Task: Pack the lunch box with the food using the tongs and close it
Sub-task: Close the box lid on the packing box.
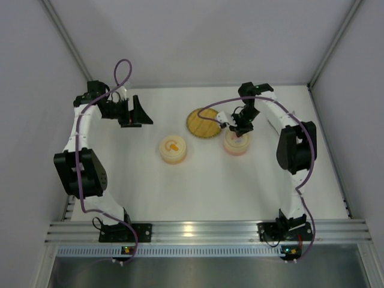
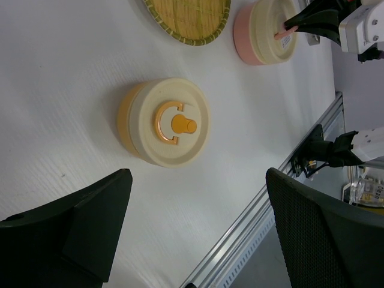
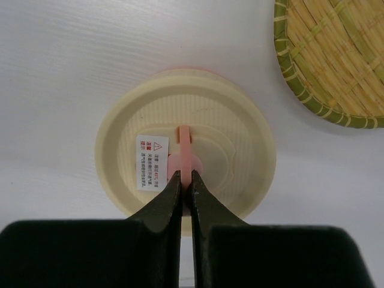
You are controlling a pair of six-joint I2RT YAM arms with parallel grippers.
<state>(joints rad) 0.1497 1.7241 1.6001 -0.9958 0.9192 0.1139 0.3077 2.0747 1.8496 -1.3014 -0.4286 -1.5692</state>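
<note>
The lidded orange box (image 1: 173, 149) sits mid-surface (image 1: 198, 192). To its right, the right claw (image 3: 186, 179) is pinched closed on the handle (image 3: 183, 157) atop the pink box (image 1: 236, 146). The plate (image 1: 203, 123) lies just beyond. Far left, the left claw (image 1: 141, 114) hangs wide open, empty.

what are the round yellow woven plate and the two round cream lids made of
The round yellow woven plate: likely bamboo or straw, matt; interlaced strips and a bound green rim show. The cream lid with orange handle and cream lid with pink handle: probably moulded plastic, smooth with a slight sheen; fine ridges and a stuck-on warning label on the pink one.
</note>
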